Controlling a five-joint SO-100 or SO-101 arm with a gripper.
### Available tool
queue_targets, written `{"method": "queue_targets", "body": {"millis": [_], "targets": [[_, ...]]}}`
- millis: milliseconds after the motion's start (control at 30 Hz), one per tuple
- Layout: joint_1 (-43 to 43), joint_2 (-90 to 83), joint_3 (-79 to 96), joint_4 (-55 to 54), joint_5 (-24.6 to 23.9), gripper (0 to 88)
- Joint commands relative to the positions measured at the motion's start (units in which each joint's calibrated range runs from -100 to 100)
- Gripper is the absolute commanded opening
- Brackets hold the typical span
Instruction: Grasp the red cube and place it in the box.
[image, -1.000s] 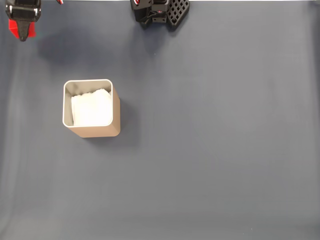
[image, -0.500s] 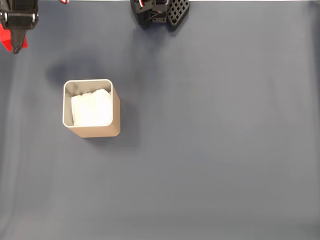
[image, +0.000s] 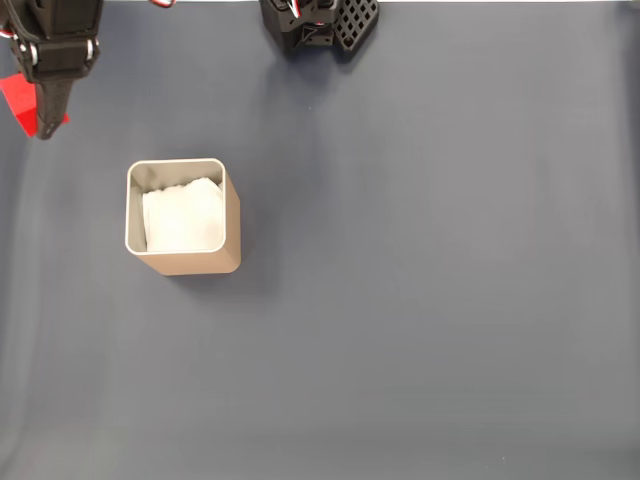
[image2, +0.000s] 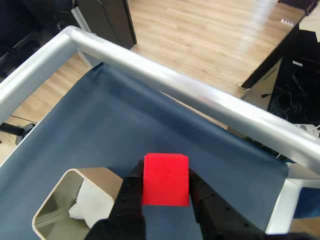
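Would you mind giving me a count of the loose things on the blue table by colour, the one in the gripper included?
Red: 1, the red cube, held between the fingers of the gripper.
Tan: 1, the box, with white padding inside it.
Total: 2
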Motion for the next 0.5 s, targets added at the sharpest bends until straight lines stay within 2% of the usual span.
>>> {"method": "queue_targets", "body": {"millis": [0, 467], "targets": [[-1.6, -3.7, -3.5, 0.9, 0.6, 1.4], [-9.2, -11.8, -0.1, 3.5, 2.6, 1.2]]}}
